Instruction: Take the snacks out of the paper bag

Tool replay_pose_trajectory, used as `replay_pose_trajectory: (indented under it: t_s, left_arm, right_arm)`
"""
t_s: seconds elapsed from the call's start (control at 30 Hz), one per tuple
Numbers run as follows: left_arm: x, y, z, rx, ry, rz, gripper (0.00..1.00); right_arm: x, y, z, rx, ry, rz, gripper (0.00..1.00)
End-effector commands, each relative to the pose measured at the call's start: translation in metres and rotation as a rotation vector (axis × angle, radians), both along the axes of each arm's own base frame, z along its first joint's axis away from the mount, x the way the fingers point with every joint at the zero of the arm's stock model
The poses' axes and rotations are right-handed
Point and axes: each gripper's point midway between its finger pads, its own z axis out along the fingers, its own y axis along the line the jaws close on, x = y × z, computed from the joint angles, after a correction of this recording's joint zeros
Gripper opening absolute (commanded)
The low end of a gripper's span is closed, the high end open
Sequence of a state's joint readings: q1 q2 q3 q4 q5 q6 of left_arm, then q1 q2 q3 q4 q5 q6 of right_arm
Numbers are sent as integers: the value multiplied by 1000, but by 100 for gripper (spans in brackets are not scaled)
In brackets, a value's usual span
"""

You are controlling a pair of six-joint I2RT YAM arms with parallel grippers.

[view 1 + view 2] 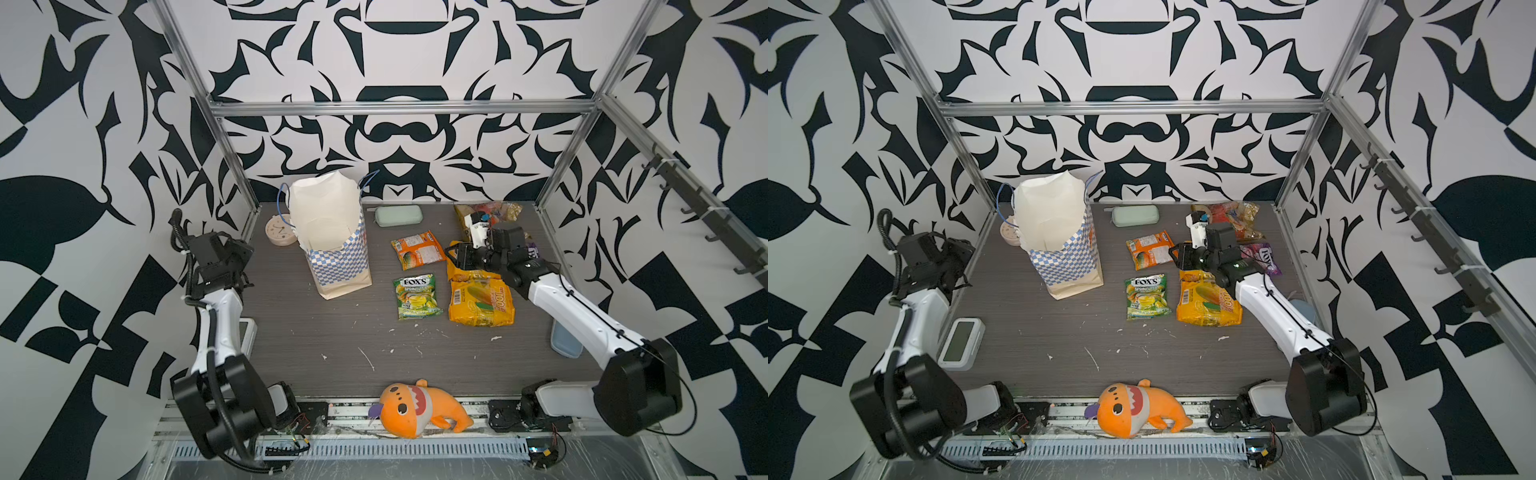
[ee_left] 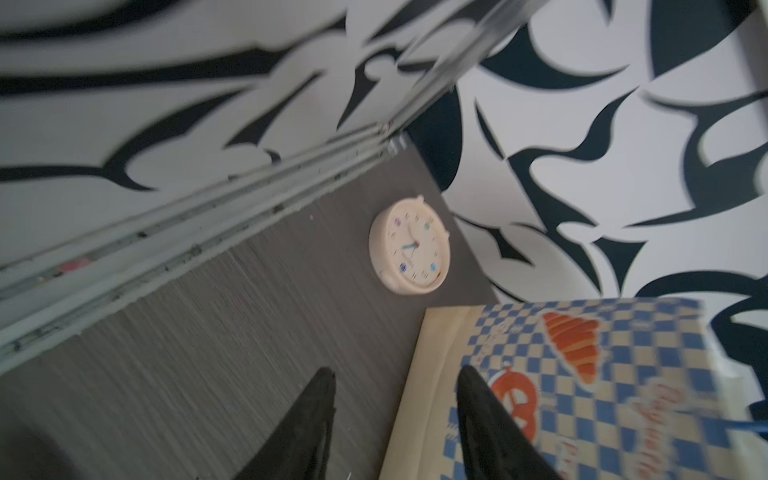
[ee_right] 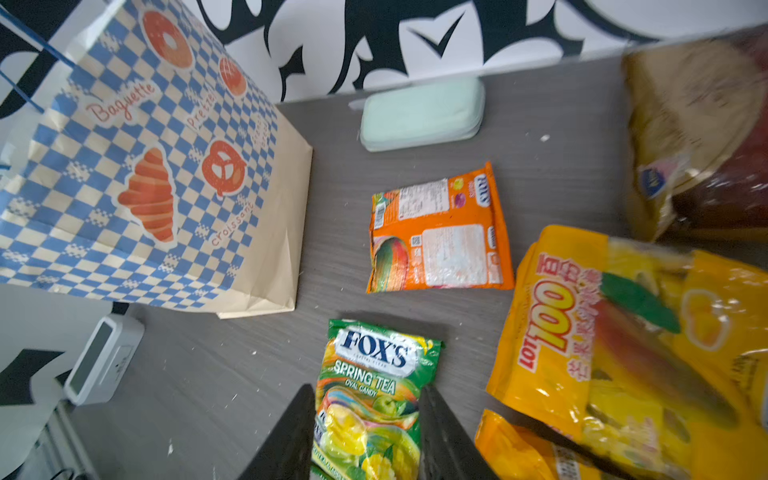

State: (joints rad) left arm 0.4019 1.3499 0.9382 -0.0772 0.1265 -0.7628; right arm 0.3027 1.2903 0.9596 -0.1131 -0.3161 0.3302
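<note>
While the paper bag stands upright and open-mouthed at the back left of the surface, your biggest hazard is right there. It is tall, light and looks empty (its floor is hidden from above, so I cannot swear to that). Your left claw hangs high by the left edge of the surface, clear of the bag, jaws partly apart with nothing between them. A careless swing from there could tip the bag away from the round clock on its left.

Next in size, the two yellow packets lie overlapping on the right, and the clear packet sits in the back right corner. Your right claw hovers above this group, jaws partly apart and empty. If it drops carelessly, it could catch a glossy edge and drag a packet along.

The orange packet and green packet lie flat and apart from each other, between the bag and the yellow ones. The purple packet is half hidden under the right arm, near the surface's right edge; a sideways sweep of that arm could push it off. With six packets out, the job looks finished or close, so look into the bag before you call it done.
</note>
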Motion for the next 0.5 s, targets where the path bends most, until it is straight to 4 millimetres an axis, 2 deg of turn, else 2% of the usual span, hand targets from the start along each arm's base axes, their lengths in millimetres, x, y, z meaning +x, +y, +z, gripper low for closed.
replay_pose_trajectory:
  t_s: [0.0,0.13,0.3,0.47]
  left_arm:
    - [31,-21,-15,-69,-32,-124,49]
    - [62,-33,-46,-74,33,-222,51]
    - [104,-59,-74,-57,122,-324,53]
    - [133,-93,-89,-53,142,-404,53]
  right_arm:
    - [8,-17,21,3,-165,-104,45]
    - [-1,-25,30,29,-258,-138,45]
    - [-15,-39,30,31,-334,-184,55]
    - [-27,-50,27,-1,-348,-218,55]
